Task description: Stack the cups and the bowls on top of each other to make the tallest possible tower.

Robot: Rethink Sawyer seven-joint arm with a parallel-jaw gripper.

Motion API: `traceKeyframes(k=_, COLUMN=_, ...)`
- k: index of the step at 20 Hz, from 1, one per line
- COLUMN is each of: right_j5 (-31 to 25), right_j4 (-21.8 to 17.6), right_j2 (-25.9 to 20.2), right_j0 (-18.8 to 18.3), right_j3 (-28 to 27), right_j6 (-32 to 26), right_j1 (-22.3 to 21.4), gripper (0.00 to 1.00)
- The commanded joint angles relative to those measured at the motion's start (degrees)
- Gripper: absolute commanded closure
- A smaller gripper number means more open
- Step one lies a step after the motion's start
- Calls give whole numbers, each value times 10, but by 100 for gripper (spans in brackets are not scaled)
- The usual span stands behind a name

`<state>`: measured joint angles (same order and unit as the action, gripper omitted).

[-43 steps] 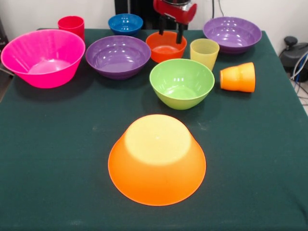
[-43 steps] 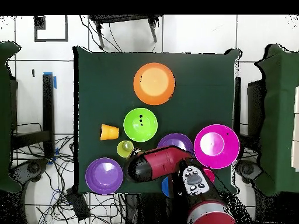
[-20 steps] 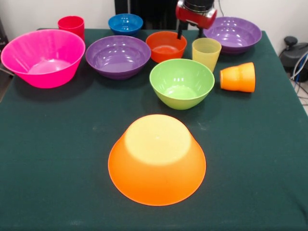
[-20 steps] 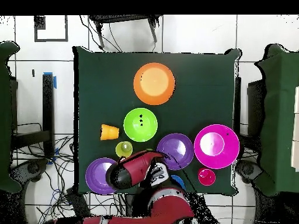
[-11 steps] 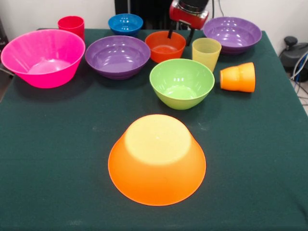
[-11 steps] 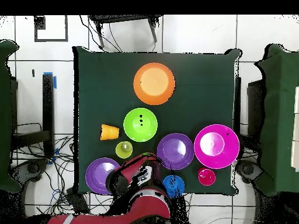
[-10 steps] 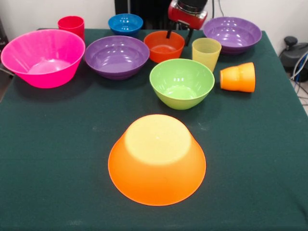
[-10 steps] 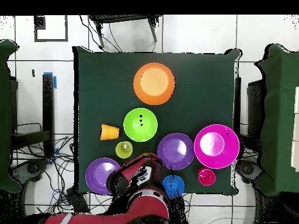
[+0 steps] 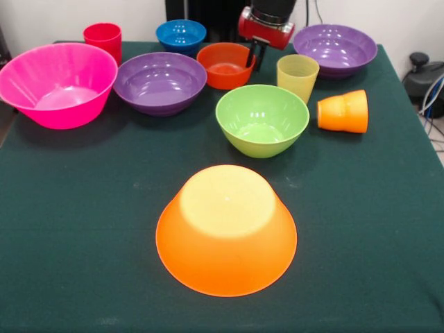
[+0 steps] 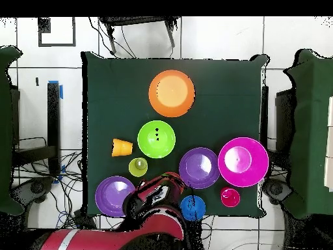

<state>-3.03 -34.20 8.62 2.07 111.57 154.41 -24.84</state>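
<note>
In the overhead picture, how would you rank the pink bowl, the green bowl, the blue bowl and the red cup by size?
Largest to smallest, as seen from above:
1. pink bowl
2. green bowl
3. blue bowl
4. red cup
The arm partly covers the blue bowl, so its margin over the red cup is less sure.

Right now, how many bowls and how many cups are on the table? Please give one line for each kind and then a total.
Bowls: 7 – pink, big orange, two purple, green, blue, orange-red.
Cups: 3 – red, pale yellow, orange lying on its side.
Total: 10.
</note>
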Motion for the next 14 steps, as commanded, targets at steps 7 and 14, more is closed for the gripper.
traceKeyframes(k=7, right_j5=-98, right_j4=54, right_j2=-118, right_j0=-84, right_j3=-26, right_j6=-25, right_j1=-58, gripper=100)
traceKeyframes(k=14, right_j5=-207, right_j4=101, right_j2=-197, right_j0=-144, right_j3=-5, right_j6=-66, right_j1=-129, gripper=100)
